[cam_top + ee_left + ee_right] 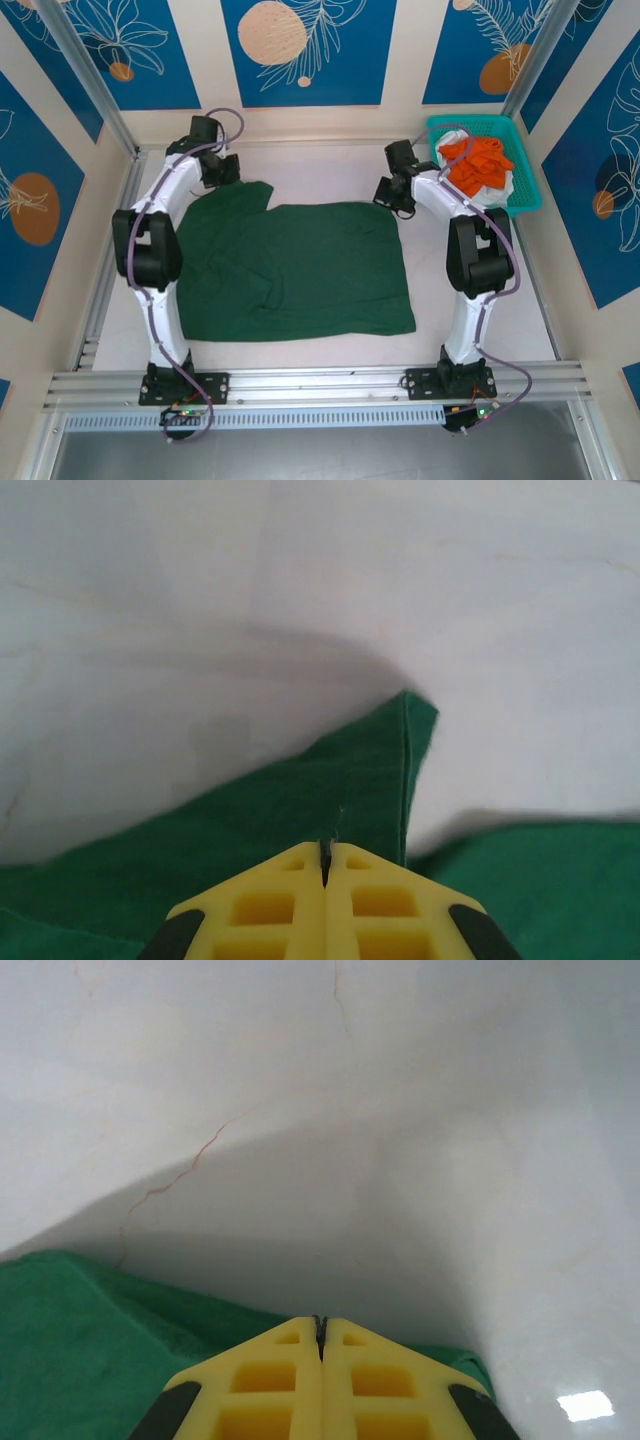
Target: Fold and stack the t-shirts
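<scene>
Green t-shirt (300, 265) lies spread on the surface (300, 165), its long axis running left to right. Left end effector (325, 852) and right end effector (320, 1322) are each closed, apparently pinching a far corner. The rest lies toward the bases.

My left fingers (260, 912) and right fingers (260, 1400) are bright yellow. The big t-shirt (290, 265) is plain dark green, and the table (412, 312) is pale off-white. The mesh basket (528, 190) is teal, with a bright orange t-shirt (478, 160) and white cloth (508, 186). My arms (165, 200) are white with black joints and purple cables (128, 270). The walls (300, 50) have blue panels with white line-drawn leaves and peach circles.
</scene>
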`<control>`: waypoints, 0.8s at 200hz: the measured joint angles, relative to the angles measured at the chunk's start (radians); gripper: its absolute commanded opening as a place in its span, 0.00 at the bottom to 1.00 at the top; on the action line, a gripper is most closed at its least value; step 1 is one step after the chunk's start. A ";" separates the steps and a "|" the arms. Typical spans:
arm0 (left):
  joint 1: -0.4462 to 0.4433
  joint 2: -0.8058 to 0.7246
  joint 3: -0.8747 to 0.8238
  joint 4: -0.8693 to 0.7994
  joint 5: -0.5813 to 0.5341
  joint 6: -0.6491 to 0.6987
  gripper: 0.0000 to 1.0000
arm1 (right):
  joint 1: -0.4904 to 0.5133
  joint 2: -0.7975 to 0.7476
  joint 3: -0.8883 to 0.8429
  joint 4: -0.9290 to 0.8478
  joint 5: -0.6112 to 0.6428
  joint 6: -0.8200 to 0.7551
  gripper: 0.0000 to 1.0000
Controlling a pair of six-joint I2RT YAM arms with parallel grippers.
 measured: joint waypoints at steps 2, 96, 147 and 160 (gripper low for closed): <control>0.000 -0.011 -0.014 0.002 0.003 0.003 0.00 | 0.000 -0.005 -0.004 0.002 0.000 -0.002 0.00; 0.023 -0.512 -0.451 -0.046 0.085 0.028 0.00 | -0.002 -0.233 -0.282 0.060 -0.053 -0.047 0.00; 0.072 -0.720 -0.603 -0.113 0.083 -0.052 0.00 | -0.033 -0.262 -0.295 0.059 -0.096 -0.069 0.00; 0.084 -0.748 -0.627 -0.127 0.084 -0.079 0.00 | -0.040 -0.264 -0.299 0.060 -0.101 -0.074 0.00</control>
